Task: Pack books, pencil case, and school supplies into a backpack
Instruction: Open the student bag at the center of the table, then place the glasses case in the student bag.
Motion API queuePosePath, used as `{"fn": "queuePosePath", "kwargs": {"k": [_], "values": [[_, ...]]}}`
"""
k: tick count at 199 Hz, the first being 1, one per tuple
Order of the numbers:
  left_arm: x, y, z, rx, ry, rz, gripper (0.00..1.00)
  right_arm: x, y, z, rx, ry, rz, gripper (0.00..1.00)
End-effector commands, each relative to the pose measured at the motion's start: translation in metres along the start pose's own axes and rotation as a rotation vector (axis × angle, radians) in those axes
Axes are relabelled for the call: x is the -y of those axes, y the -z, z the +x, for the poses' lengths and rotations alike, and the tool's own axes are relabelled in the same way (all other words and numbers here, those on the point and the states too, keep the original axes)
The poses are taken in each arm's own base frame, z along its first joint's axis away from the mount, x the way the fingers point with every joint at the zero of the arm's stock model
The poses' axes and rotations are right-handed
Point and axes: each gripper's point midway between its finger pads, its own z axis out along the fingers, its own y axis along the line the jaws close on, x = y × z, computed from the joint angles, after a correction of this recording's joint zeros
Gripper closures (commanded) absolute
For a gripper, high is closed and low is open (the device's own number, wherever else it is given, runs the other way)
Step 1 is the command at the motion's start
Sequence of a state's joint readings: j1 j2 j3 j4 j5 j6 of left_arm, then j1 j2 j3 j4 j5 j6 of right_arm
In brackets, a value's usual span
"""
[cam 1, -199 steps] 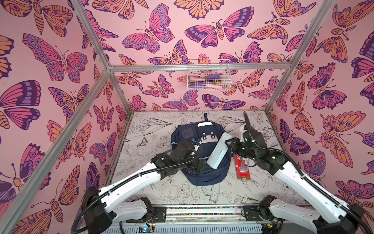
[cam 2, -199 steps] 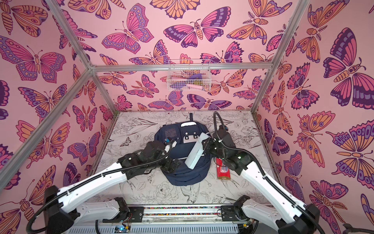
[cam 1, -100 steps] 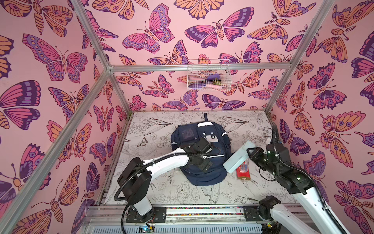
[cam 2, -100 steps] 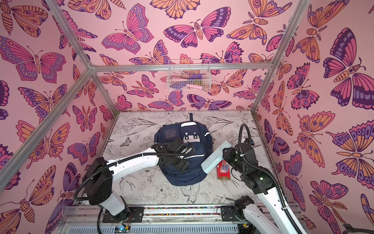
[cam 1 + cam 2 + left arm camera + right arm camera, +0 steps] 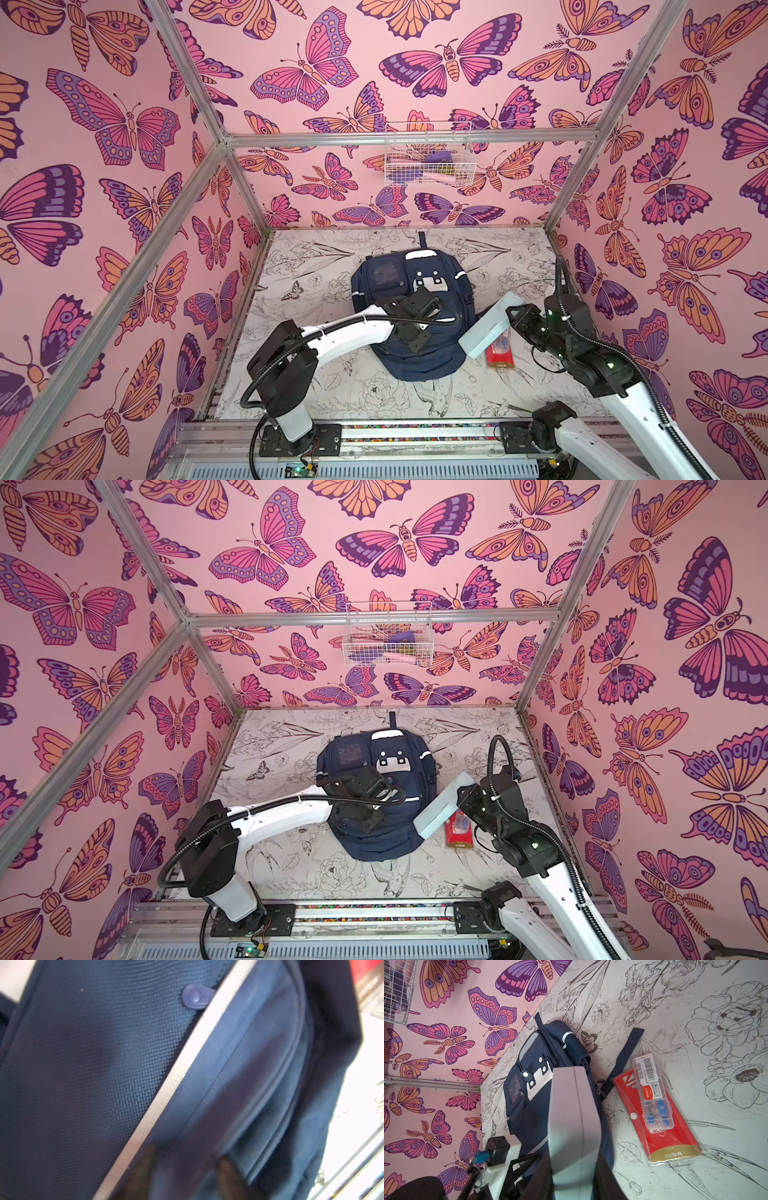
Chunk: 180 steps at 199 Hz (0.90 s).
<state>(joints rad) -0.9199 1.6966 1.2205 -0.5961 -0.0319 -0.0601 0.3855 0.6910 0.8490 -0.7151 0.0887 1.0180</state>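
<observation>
The backpack (image 5: 419, 362) lies flat, front up, at the middle of the table (image 5: 324, 286) in both top views, its top tab toward the back wall. The left gripper (image 5: 415, 343) is down on the bag's front. Only the left wrist view comes close. It shows mesh, a white stripe (image 5: 166, 1093), a zip pull (image 5: 195, 998) and two dark fingertips (image 5: 145, 1159) a narrow way apart against the fabric; whether they pinch it cannot be told. Just right of the bag, the right gripper (image 5: 514, 313) is clamped on one end of a pale case (image 5: 486, 328), held slanting above the table. From above, the case half hides a red packet (image 5: 500, 355). The right wrist view shows it whole: the packet lies flat with a clear box (image 5: 652, 1093) on it, beside a loose strap (image 5: 623, 1057). A wire basket (image 5: 428, 160) hangs on the back wall.
</observation>
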Motion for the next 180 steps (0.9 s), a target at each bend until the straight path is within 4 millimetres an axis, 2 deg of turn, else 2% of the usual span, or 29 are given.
{"fn": "queuePosePath", "kwargs": {"k": [1,14,26,62,92,113,135,180], "values": [[-0.017,0.005,-0.014,0.042,-0.010,-0.086,0.80,-0.001,0.003,-0.003,0.015,-0.017,-0.017,0.87],[-0.018,0.015,-0.023,0.085,-0.004,-0.093,0.93,0.000,0.003,-0.002,0.015,-0.022,-0.019,0.87],[-0.023,0.028,-0.033,0.132,0.002,-0.120,1.00,0.000,0.004,-0.001,0.015,-0.028,-0.027,0.87],[-0.026,0.084,-0.070,0.341,-0.004,-0.125,1.00,-0.008,0.001,0.002,0.013,-0.067,-0.104,0.88],[-0.021,0.122,-0.090,0.483,0.019,-0.026,1.00,-0.018,-0.009,0.001,0.041,-0.157,-0.209,0.89],[-0.019,0.129,-0.093,0.521,0.052,0.053,1.00,-0.025,-0.033,0.006,0.013,-0.221,-0.252,0.89],[-0.018,0.125,-0.093,0.520,0.065,0.074,1.00,-0.044,-0.057,0.015,-0.037,-0.254,-0.302,0.91],[-0.019,0.140,-0.097,0.612,0.133,0.164,1.00,-0.069,-0.110,0.035,-0.069,-0.174,-0.254,0.93]]}}
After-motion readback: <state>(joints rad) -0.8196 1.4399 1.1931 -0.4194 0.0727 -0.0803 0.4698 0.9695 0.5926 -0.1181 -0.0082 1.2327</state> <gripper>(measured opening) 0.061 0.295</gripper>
